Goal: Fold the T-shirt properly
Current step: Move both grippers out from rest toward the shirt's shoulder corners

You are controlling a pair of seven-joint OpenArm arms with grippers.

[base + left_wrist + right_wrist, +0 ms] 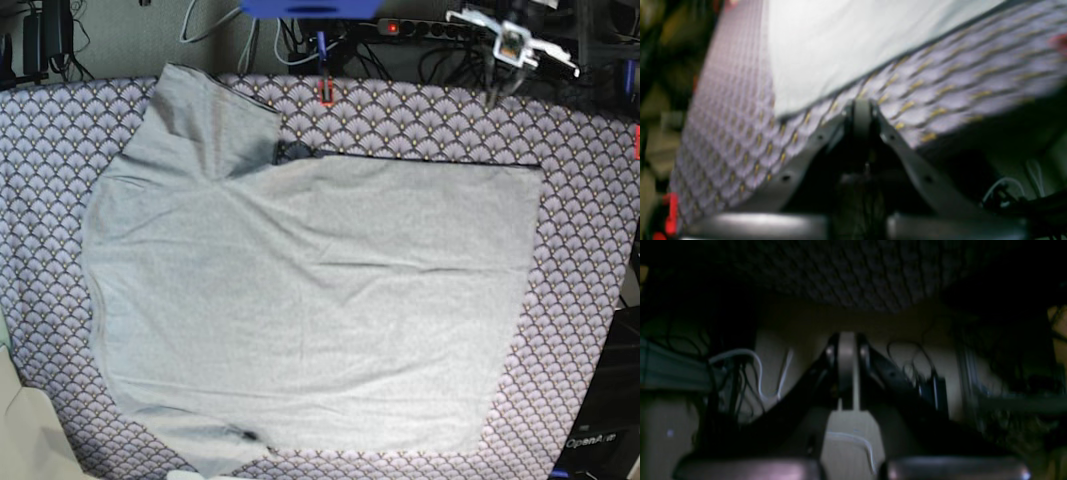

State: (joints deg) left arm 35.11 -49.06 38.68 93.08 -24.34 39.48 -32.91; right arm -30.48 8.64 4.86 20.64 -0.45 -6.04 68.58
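The light grey T-shirt [310,300] lies spread flat on the scallop-patterned cloth [580,200]. Its sleeves are at the left and its straight hem [530,280] is at the right. One sleeve [205,125] points to the back left. The shirt's pale corner also shows in the left wrist view [840,43]. My left gripper [862,113] is shut and empty, high over the back edge of the patterned cloth [957,83], short of the shirt. My right gripper [846,350] is shut and empty, in the dark below the cloth's edge [857,283]. Only my left gripper shows in the base view.
A power strip [440,28] and cables run along the back. Red clips [325,92] hold the cloth at the back edge. A black arm base [600,440] stands at the front right. Loose white cables [753,370] hang under the table.
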